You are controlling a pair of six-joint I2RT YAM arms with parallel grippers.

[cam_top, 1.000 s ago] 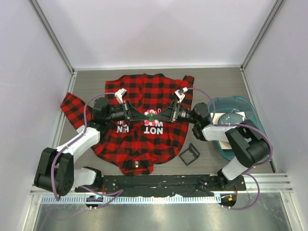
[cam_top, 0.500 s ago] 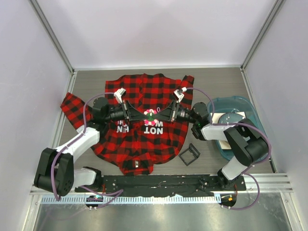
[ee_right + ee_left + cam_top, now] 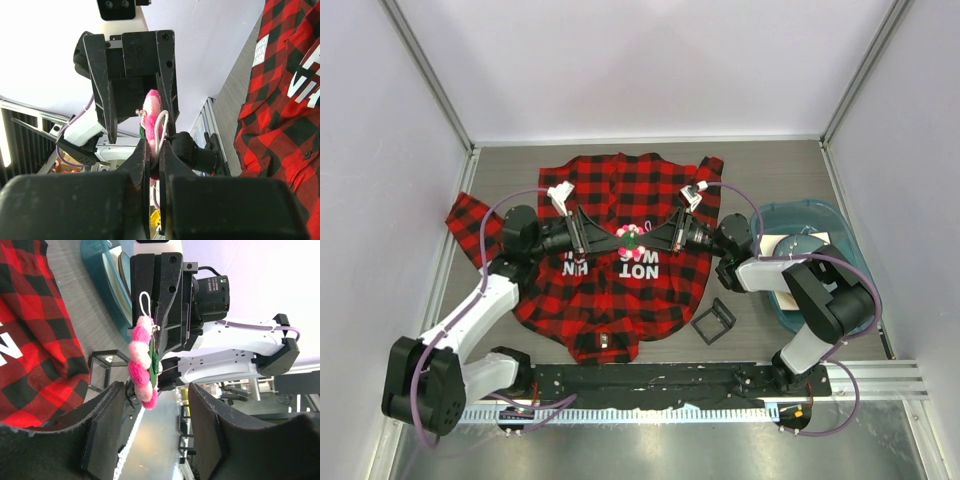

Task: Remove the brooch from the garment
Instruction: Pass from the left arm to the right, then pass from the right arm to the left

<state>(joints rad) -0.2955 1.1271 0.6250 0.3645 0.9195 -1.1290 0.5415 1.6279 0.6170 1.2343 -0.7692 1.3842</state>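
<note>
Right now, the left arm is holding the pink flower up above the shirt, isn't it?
Not the left. The right jaws are shut on the flower, held above the shirt; the right wrist view shows it. The left jaws are open, one on either side of it.

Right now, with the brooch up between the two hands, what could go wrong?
1. The right hand pinches the brooch only by its thin edge. It could slip and drop onto the garment.
2. The left hand is open and nearly tip to tip with the right hand, with the brooch in its gap. Any advance could knock the brooch loose or make the hands collide.
</note>
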